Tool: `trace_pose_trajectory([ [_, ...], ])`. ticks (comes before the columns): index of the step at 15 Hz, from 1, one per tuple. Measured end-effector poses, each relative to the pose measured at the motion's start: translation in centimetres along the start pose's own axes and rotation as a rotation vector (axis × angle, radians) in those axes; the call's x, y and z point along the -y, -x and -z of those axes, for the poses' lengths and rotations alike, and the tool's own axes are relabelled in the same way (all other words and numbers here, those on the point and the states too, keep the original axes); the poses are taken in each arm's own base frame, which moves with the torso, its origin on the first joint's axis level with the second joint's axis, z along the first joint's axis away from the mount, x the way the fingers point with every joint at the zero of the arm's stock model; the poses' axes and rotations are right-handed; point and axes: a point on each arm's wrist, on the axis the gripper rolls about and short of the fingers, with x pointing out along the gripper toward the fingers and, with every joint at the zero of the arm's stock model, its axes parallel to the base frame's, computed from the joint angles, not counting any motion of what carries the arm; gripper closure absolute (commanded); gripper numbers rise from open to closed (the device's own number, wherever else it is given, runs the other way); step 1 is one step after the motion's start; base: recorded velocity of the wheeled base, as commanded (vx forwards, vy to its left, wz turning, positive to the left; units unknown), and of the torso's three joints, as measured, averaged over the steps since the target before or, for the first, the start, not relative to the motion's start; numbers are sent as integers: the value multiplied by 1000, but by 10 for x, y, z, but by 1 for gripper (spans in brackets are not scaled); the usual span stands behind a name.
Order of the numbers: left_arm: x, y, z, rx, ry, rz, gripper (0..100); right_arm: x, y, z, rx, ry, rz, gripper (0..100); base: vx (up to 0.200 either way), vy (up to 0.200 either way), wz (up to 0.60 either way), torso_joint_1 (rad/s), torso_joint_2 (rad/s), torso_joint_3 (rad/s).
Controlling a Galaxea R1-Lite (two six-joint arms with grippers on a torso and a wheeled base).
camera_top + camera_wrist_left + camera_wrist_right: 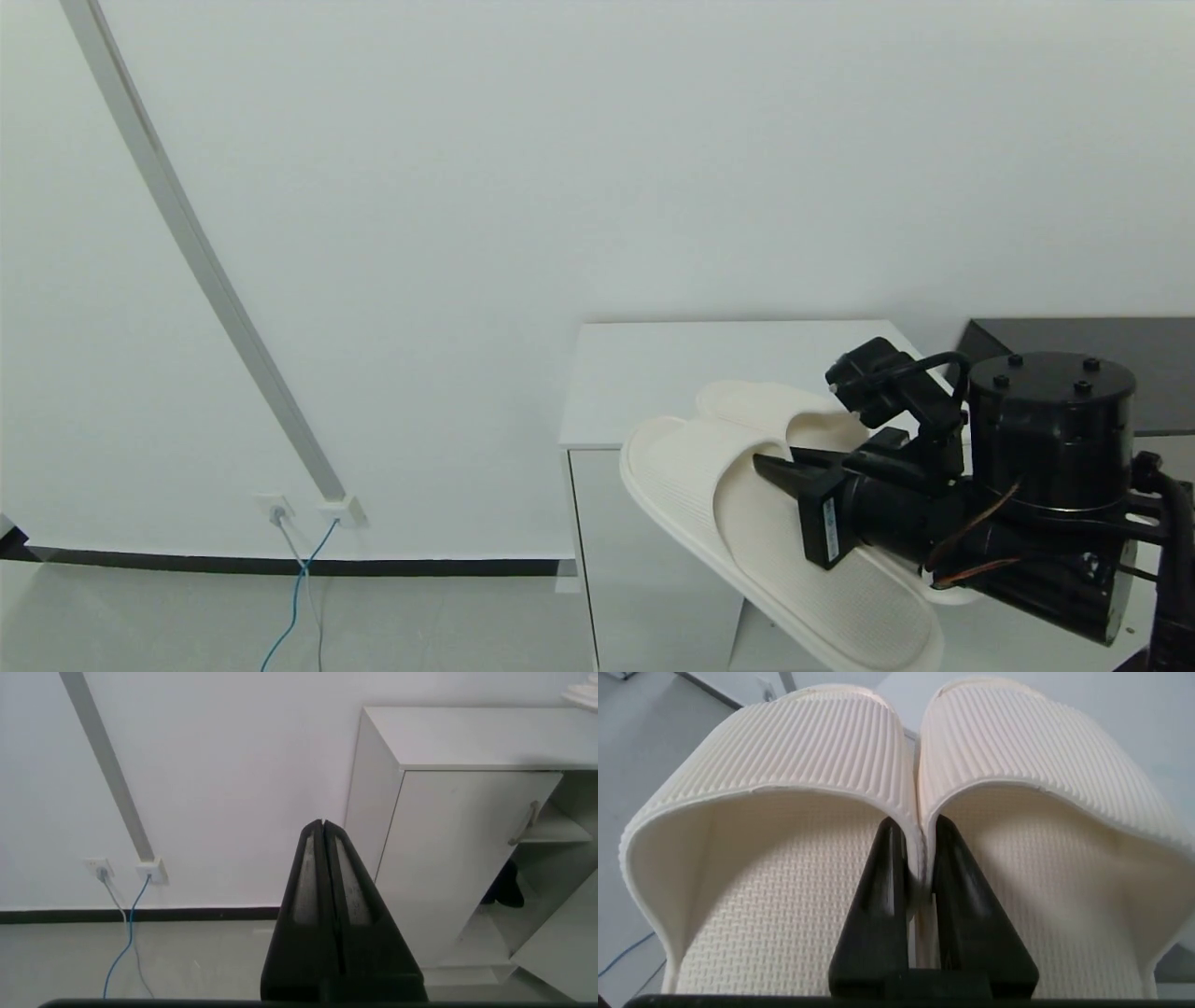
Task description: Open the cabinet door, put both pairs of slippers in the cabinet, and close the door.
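Observation:
A pair of cream slippers (747, 504) hangs in the air in front of the white cabinet (728, 373), held side by side. My right gripper (780, 467) is shut on the slippers, one finger inside each, pinching their adjoining inner walls (918, 859). The right wrist view shows both ribbed uppers (813, 756) close up. My left gripper (323, 831) is shut with nothing in it, out to the cabinet's left side. In the left wrist view the cabinet door (467, 849) with its handle (529, 821) stands shut, shelves (561, 826) showing beside it.
A white wall with a slanted grey conduit (187, 243) runs down to sockets (308, 509) with a blue cable. A dark low surface (1102, 345) lies right of the cabinet. Grey floor (280, 616) spreads to the left.

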Motion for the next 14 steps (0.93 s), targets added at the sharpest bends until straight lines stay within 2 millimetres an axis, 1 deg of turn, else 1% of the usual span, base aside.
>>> trace_pose_trajectory([
  [14,0,0,0,1,0,1,100,0,6,3,-4,-1,-4,100,0,-200,0,2,3,3],
])
